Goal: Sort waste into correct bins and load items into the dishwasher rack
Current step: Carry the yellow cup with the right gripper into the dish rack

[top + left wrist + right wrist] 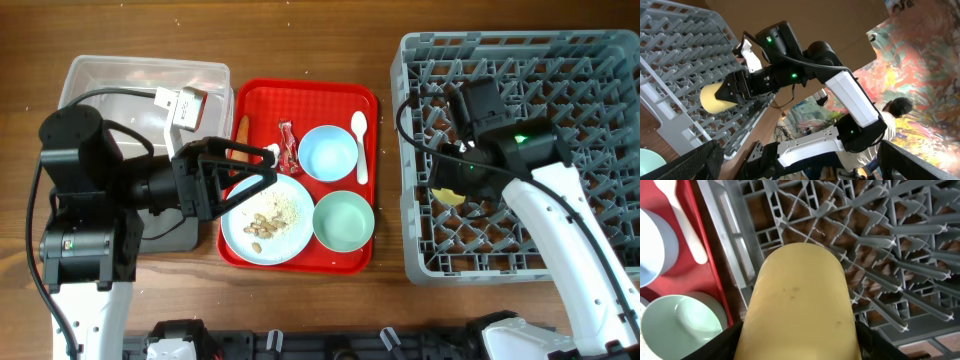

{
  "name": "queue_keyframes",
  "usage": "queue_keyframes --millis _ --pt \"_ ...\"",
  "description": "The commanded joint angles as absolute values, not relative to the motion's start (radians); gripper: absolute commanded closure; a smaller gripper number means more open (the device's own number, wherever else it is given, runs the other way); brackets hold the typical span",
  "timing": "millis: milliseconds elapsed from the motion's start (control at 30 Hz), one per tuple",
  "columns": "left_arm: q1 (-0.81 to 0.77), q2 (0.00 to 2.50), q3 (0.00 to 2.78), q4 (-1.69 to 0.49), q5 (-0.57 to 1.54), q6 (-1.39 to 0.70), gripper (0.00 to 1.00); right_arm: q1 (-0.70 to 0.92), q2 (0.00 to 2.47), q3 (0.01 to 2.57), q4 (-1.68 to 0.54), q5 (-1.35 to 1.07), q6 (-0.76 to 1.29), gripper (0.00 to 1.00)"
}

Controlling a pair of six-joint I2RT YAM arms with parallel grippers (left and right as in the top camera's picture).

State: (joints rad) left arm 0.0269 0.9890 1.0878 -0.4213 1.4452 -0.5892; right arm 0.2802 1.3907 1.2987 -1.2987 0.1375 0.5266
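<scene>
Overhead: the left claw (262, 165) is spread wide above the plate (265, 225). The right claw (447, 188) pinches the yellow cup (451, 198) at the rack's (520, 60) eight o'clock.
Left wrist: the cup lies sideways over the pegs.
Right wrist: the cup is at centre, with the rack at one o'clock.

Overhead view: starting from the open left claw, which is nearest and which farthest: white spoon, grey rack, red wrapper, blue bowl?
1. red candy wrapper, just right of the left gripper
2. pale blue bowl, further right
3. white spoon, right of that bowl
4. dishwasher rack, far right
</scene>
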Motion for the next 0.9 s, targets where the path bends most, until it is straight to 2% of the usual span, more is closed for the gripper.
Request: queue_keyframes --millis 0,267,400,867 --pt "0.024 0.982 1.099 -0.419 1.465 -0.584 0.00 0.280 1.395 1.286 -1.307 0.095 0.506 0.48" --pt "0.024 0.982 1.099 -0.420 1.465 -0.584 0.00 0.280 1.395 1.232 -1.296 0.089 0.498 0.50" --pt "0.024 0.982 1.099 -0.423 1.465 -0.584 0.00 0.280 1.395 1.232 -1.303 0.085 0.499 0.57" --pt "0.024 0.982 1.099 -0.423 1.465 -0.584 0.00 0.280 1.394 1.217 -1.340 0.044 0.497 0.60"
